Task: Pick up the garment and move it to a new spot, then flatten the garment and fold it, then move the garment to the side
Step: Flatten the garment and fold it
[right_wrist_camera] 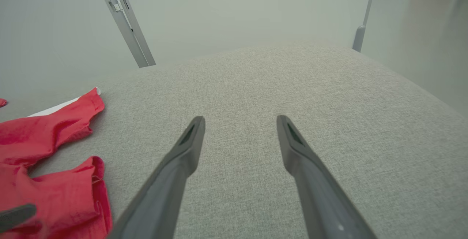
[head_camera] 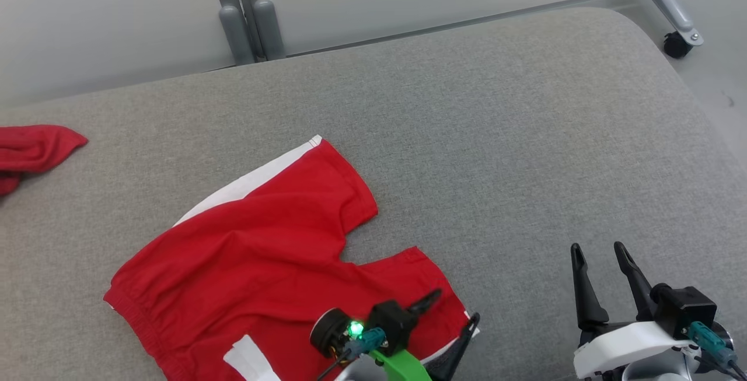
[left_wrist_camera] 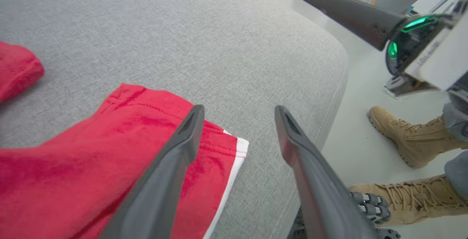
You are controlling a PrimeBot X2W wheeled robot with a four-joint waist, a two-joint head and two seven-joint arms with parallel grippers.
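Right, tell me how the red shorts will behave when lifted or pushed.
Probably floppy: the red shorts lie creased and flat, so they'd drape from one corner. Likely light, being thin cloth. On the woven grey cushion, pushing would probably bunch, not slide, them.

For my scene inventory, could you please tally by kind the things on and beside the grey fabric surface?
Red cloth items: 2, the red shorts with white stripes and a crumpled red cloth.
Dark two-fingered grippers: 2, the left gripper and the right gripper, both open.
Boots: 2, an upper tan lace-up boot and a lower tan lace-up boot.
Total: 6.
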